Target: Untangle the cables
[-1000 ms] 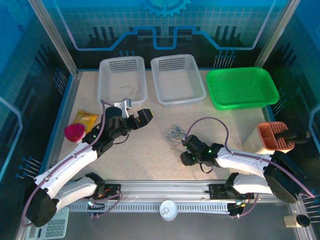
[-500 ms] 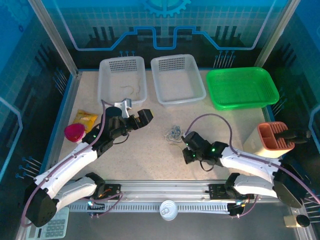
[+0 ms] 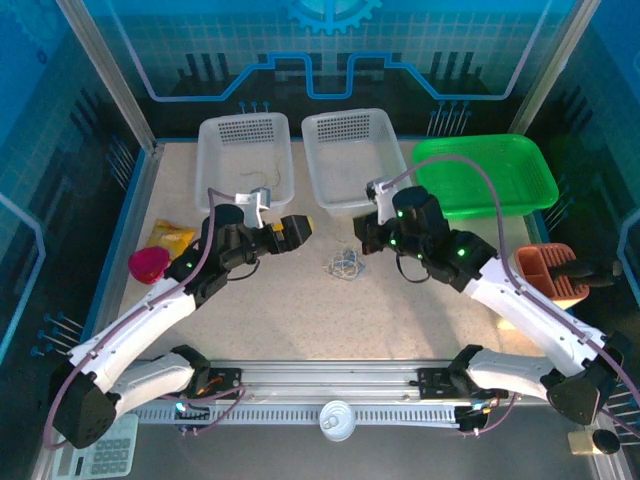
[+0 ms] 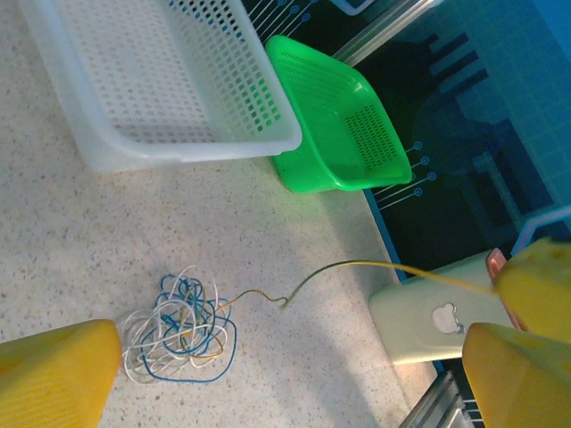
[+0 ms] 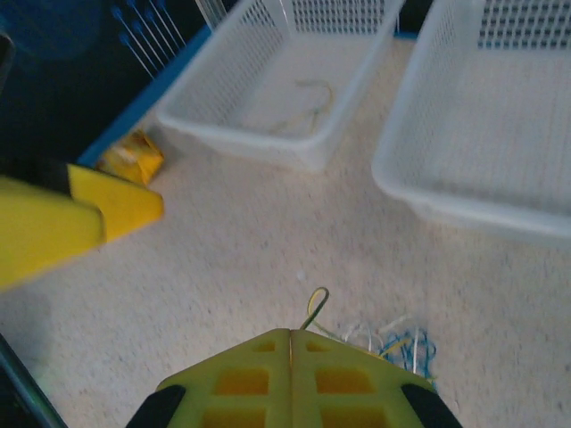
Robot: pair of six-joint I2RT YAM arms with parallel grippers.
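Yellow wire, thin as thread, and I've got it: my right gripper (image 5: 290,341) is pinched tight on one yellow cable (image 4: 357,265), pads pressed together with the strand curling out from the seam. My left gripper (image 3: 300,227) is spread wide and holds nothing, its two pads sitting far apart at the lower corners of its wrist view.

The tangle (image 3: 344,264) of blue, white and yellowish cables sits mid-way across the speckled table (image 3: 300,320), just near of the gap between my two grippers. From the left fingers it lies to the right and a touch nearer. From the right fingers it lies to the left and nearer, close by.

Here's the line that matters. The yellow cable leaves the tangle's right side, kinks once, then runs in a long shallow sweep to my right pads. So its axis goes tangle-to-right-gripper, and I judge that freeing it means pulling along that line, away from the knot.

The right gripper is nearer the bundle but it's busy. The left is free, and I reckon it's the one to pin the blue and white loops. Risk as I see it: the whole light bundle drags along. Far left, a white basket (image 3: 245,160) already holds one loose strand (image 3: 262,178).
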